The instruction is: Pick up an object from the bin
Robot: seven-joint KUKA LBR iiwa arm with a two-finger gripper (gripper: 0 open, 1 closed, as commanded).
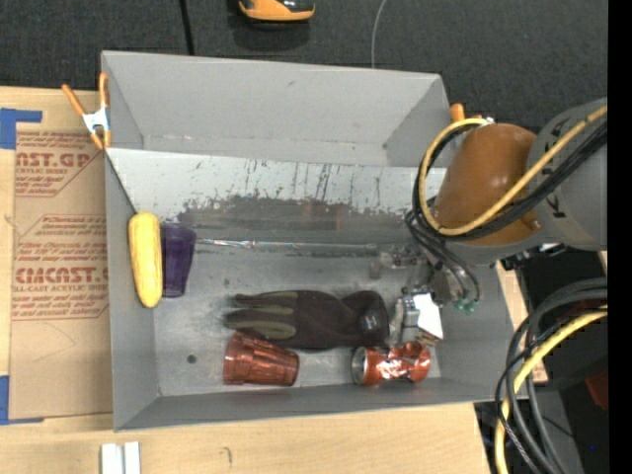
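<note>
Crushed red metal can (392, 365) lies front right in the grey metal bin (276, 107), a copper-coloured metal cup (259, 361) on its side beside it, a dark fabric glove (306, 316) behind both, and my gripper (410, 319) over the can, spread or pressed together I cannot tell.

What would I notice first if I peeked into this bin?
Probably the bright yellow banana lying by the left wall of the bin, with a purple cup right beside it. Then the robot's gripper at the right side, close to a crushed red can. A dark glove lies across the middle, next to a shiny copper cup.
</note>
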